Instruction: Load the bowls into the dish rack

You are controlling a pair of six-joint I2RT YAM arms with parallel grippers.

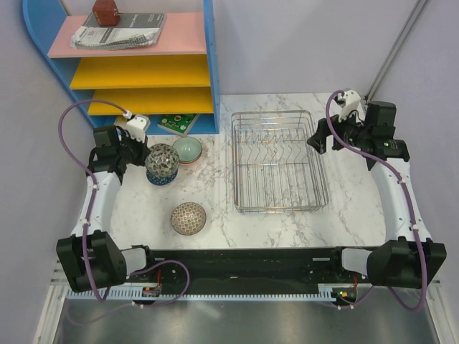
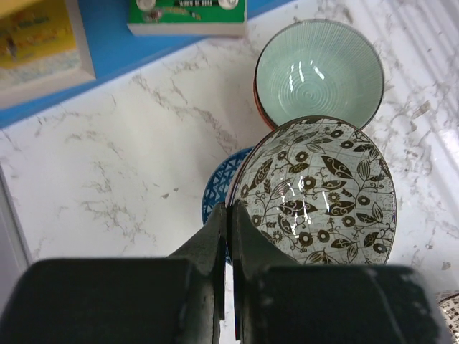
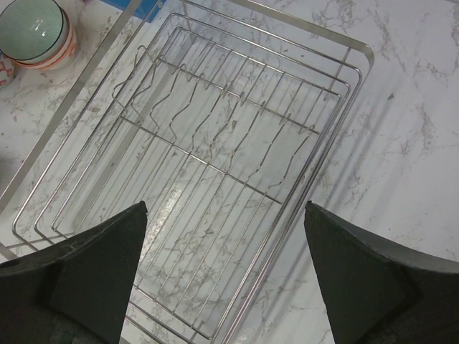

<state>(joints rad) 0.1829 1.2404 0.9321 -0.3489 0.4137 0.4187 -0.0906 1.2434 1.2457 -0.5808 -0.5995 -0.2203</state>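
Observation:
My left gripper [image 1: 141,153] [image 2: 231,213] is shut on the near rim of a white bowl with a dark leaf-and-flower pattern [image 1: 162,162] [image 2: 317,193], held tilted over a dark blue patterned bowl [image 1: 158,179] [image 2: 216,185]. Just behind, a pale green bowl [image 1: 188,148] [image 2: 319,72] sits stacked in a red-and-white bowl [image 3: 63,50]. A beige mesh-patterned bowl [image 1: 188,218] stands alone nearer the front. The chrome dish rack [image 1: 236,166] [image 3: 215,163] holds nothing. My right gripper [image 1: 318,140] [image 3: 224,209] is open wide above the rack's right edge.
A blue shelf unit [image 1: 208,64] with pink and yellow shelves stands at the back left; a green box [image 1: 178,123] [image 2: 188,16] lies at its foot. A notebook [image 1: 118,32] and a red object lie on the top shelf. Marble table [image 1: 351,208].

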